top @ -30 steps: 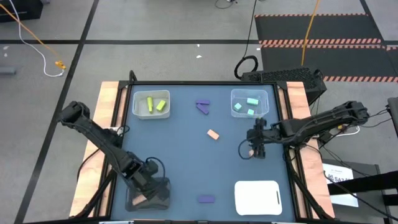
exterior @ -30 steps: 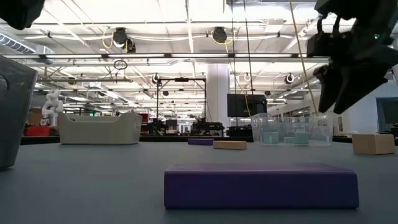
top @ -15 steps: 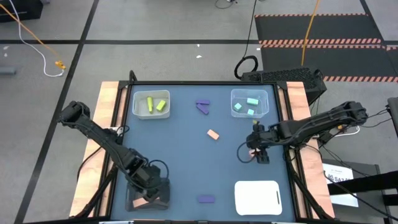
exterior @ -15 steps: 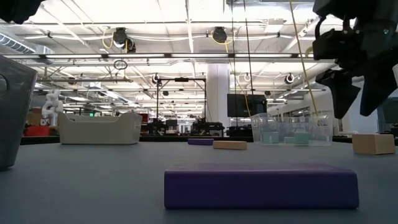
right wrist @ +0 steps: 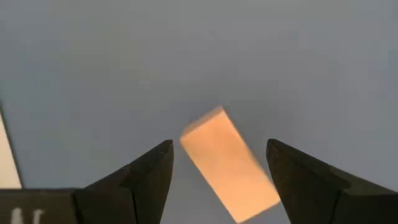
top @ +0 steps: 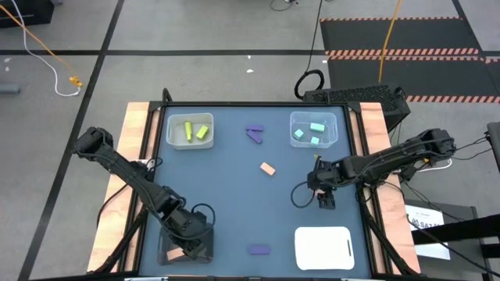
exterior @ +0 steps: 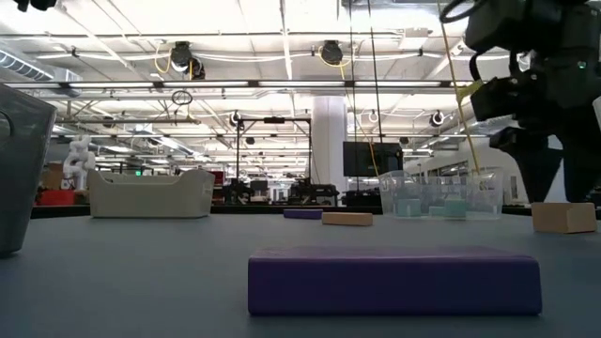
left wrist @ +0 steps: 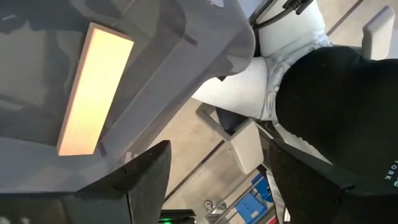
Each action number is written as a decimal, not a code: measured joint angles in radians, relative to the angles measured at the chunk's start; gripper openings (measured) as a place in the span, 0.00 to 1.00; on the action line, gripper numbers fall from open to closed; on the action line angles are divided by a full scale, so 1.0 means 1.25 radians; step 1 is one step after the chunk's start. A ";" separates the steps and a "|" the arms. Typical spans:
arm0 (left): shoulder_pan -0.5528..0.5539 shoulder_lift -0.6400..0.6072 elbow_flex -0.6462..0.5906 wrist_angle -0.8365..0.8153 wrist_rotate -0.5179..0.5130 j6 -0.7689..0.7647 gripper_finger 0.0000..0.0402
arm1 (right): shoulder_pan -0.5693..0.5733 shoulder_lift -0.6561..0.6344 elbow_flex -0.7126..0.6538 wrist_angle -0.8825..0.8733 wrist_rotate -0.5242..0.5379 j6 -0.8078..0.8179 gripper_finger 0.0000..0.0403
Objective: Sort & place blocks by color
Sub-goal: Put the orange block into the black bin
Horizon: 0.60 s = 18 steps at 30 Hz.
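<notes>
Salmon-orange and bar-shaped, the small block (right wrist: 229,163) lies flat on the dark blue table top (top: 234,211), directly under the right gripper (top: 323,193), just in front of the clear tray of mint-teal blocks (top: 314,129). In the right wrist view the two dark fingers (right wrist: 140,180) stand apart with the block between them, not touching it, and the bar sits skewed across the gap.

To take it well, the wrist would likely need turning until the pads face the bar's long sides, then a straight descent before closing; closing on the corners could spin it away.

Its probable goal is the dark grey tray (top: 183,250), at the table's near-left corner, far from the clear tray. A matching salmon-orange bar (left wrist: 94,87) already lies inside. The left gripper (top: 190,230) hovers over that tray with fingers apart, holding nothing.

Another salmon block (top: 268,168) lies toward the table's middle, left of the clear tray.
</notes>
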 joint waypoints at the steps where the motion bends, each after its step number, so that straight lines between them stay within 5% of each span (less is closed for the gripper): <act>1: 0.000 0.000 0.000 0.001 0.000 0.000 0.66 | 0.000 0.000 0.000 -0.013 0.000 0.002 0.61; 11: 0.006 0.000 0.000 0.024 0.000 -0.003 0.64 | 0.000 0.051 -0.001 -0.046 0.041 -0.040 0.60; 18: 0.025 0.000 0.000 0.199 -0.012 0.036 0.63 | 0.000 0.127 0.000 -0.036 0.038 -0.059 0.45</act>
